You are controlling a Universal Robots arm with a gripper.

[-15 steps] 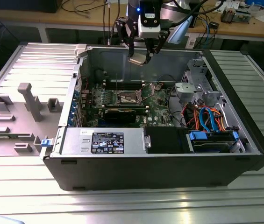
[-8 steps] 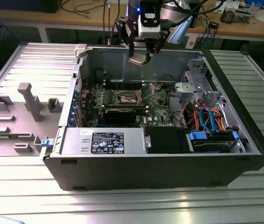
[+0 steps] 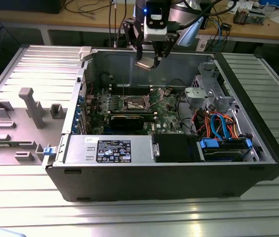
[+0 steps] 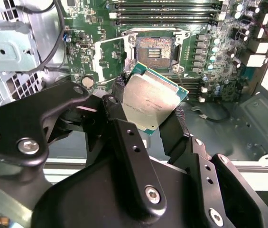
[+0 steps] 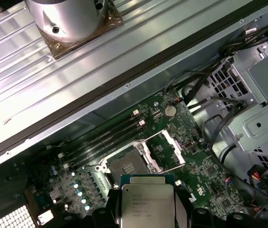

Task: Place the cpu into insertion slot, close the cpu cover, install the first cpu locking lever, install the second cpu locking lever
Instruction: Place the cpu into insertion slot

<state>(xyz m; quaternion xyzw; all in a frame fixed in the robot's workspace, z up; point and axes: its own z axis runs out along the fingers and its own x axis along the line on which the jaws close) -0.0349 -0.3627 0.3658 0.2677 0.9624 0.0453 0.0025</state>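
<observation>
The arm is held upright over the far side of the open computer case (image 3: 154, 182), with the gripper (image 3: 148, 59) pointed down, level with the top of the case's far wall. The cpu (image 4: 150, 102) is clamped by its edges between the two black fingers (image 4: 129, 142) and is carried well above the board. Below it, on the green motherboard (image 4: 209, 71), the insertion slot (image 4: 153, 49) lies bare with its dark centre uncovered. The cpu cover (image 4: 109, 57) is swung open just beside the slot. Open room is left over the slot. Memory slots (image 4: 167, 9) are set on its far side, and a metal drive cage (image 3: 206, 94) with cables (image 3: 218, 123) is placed toward the exterior view's right.
</observation>
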